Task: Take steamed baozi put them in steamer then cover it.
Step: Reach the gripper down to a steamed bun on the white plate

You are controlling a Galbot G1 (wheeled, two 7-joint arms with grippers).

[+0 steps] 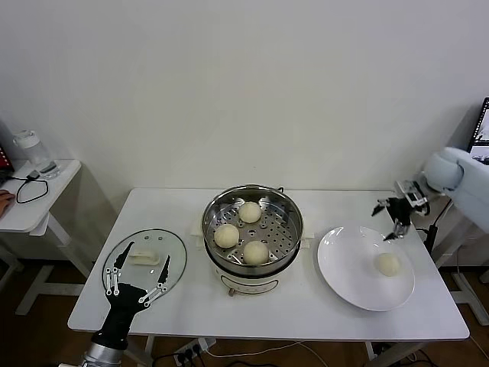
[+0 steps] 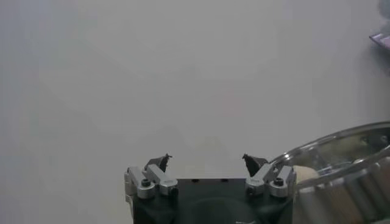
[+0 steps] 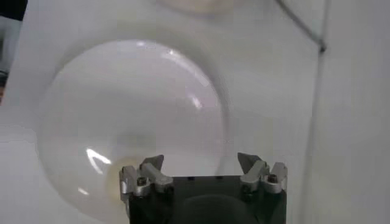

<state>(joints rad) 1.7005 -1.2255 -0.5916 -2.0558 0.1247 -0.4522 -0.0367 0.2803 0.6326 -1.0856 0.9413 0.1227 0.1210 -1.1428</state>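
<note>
The right end effector [image 1: 395, 218] hovers wide open and empty above the far rim of the white plate [image 1: 344, 267], at about one o'clock from the last bun [image 1: 388, 264] lying on it. Three buns [image 1: 241, 232] already sit on the perforated tray of the steamer [image 1: 252, 229] at the tabletop's [image 1: 306, 313] centre. To do this pick well, I would bring the fingers straight down astride the bun and close gently so the soft dough is not dented. The left end effector [image 1: 137, 287] waits, also fully open and empty, over the near edge of the glass lid [image 1: 145, 258], which lies flat at nine o'clock from the steamer.
</note>
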